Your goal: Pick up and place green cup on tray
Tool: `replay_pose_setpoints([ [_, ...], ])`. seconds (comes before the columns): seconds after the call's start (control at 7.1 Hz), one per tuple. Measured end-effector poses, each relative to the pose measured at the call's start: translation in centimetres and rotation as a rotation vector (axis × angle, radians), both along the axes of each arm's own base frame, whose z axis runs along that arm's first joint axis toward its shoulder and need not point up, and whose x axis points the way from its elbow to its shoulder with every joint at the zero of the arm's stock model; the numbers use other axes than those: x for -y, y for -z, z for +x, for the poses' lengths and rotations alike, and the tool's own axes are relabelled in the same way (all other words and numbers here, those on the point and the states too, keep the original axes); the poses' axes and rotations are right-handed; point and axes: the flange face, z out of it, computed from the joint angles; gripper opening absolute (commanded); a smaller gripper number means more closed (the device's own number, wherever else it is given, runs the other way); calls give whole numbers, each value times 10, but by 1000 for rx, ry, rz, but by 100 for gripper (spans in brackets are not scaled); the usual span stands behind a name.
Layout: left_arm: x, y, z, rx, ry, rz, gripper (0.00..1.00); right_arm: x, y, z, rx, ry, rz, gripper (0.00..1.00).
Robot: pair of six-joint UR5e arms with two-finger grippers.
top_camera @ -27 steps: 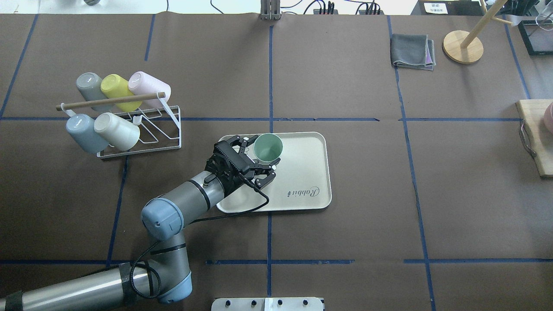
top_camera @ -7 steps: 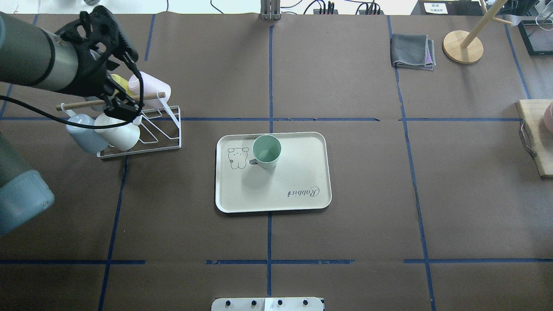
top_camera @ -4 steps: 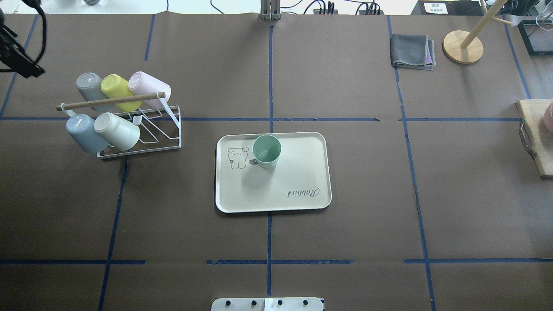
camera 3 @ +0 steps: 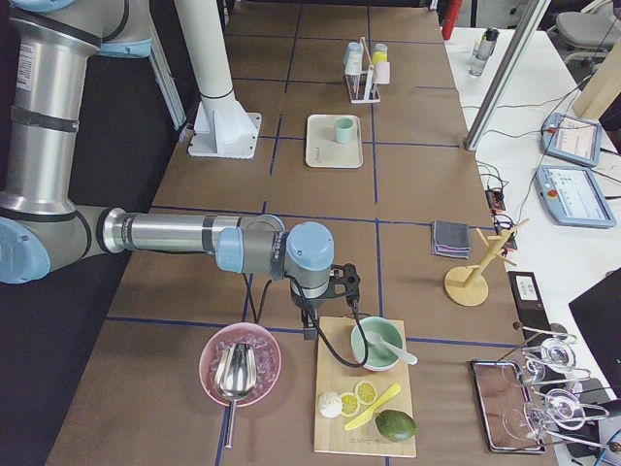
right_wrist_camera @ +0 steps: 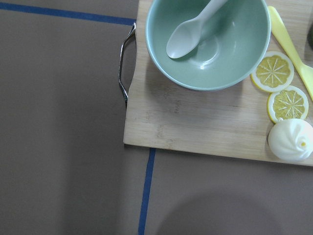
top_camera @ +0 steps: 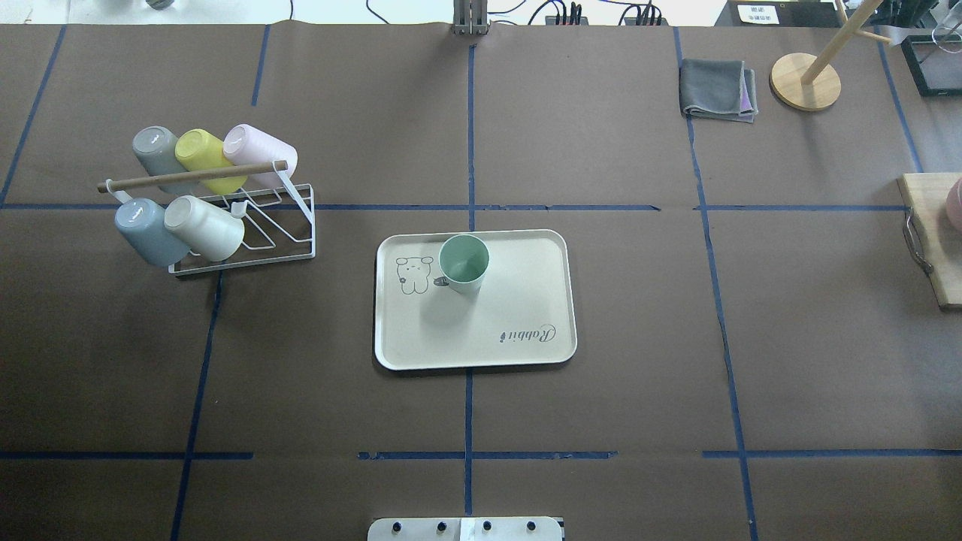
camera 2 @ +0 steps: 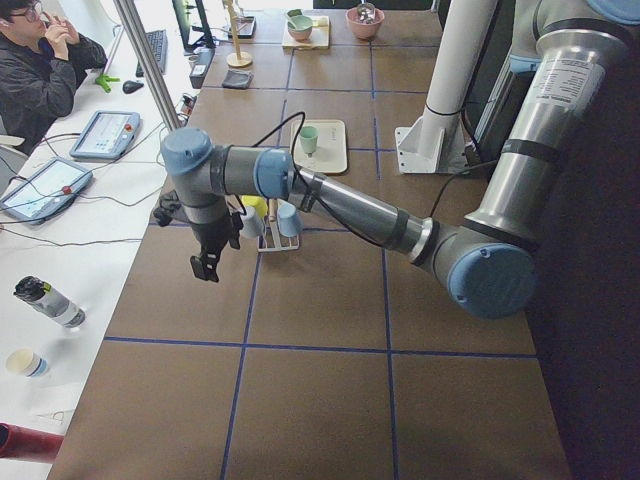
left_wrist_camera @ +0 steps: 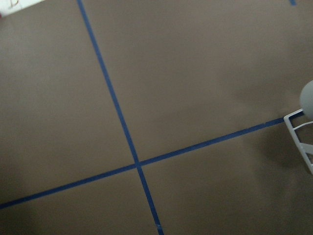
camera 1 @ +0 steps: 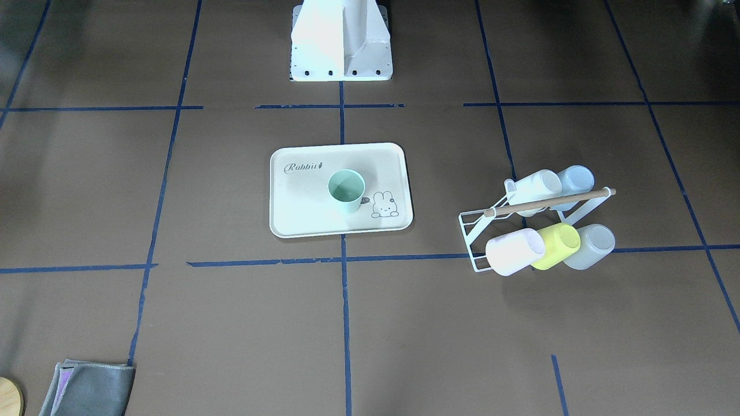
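Arms sit well apart, one at each end of the tabletop (top_camera: 601, 413), and neither shows in the overhead or front-facing views. We see the left arm (camera 2: 350, 210) only from the left side: its forearm stretches out low from a bent elbow and the wrist turns down. The left tool (camera 2: 205, 265) hangs over bare tabletop just beside the wire rack (top_camera: 240, 225) of pastel cups. Its jaws stand wide open. Its wrist camera shows no fingers, only crossed blue tape and a corner of the rack.

We see the right arm (camera 3: 165, 233) only from the right side, forearm level and wrist pointing down. The right tool (camera 3: 309, 330) hangs over the handle end of the wooden board (right_wrist_camera: 195, 122), near the bowl (right_wrist_camera: 210, 44) with a spoon in it. Its jaws are wide open too, and its own camera shows no fingers.

Nothing touches the green cup (top_camera: 464, 263). It stands upright, mouth up, on the tray (top_camera: 526, 353), next to the drawn rabbit and well apart from both tools.
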Motion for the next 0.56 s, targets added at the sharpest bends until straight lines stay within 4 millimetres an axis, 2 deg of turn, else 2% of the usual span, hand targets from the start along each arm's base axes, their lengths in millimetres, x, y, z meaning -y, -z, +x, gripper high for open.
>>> replay_pose_setpoints([
  [0.14, -37, -56, -7, -12, 16, -1, 100, 0, 0, 0, 0, 0, 0, 100],
  [0.28, -66, -97, -8, -14, 21, 30, 100, 0, 0, 0, 0, 0, 1, 100],
  [0.42, -82, -124, -8, -12, 22, 43, 100, 0, 1, 0, 0, 0, 2, 100],
  [0.56, -87, -140, -6, -11, 21, 15, 100, 1, 2, 0, 0, 0, 4, 100],
])
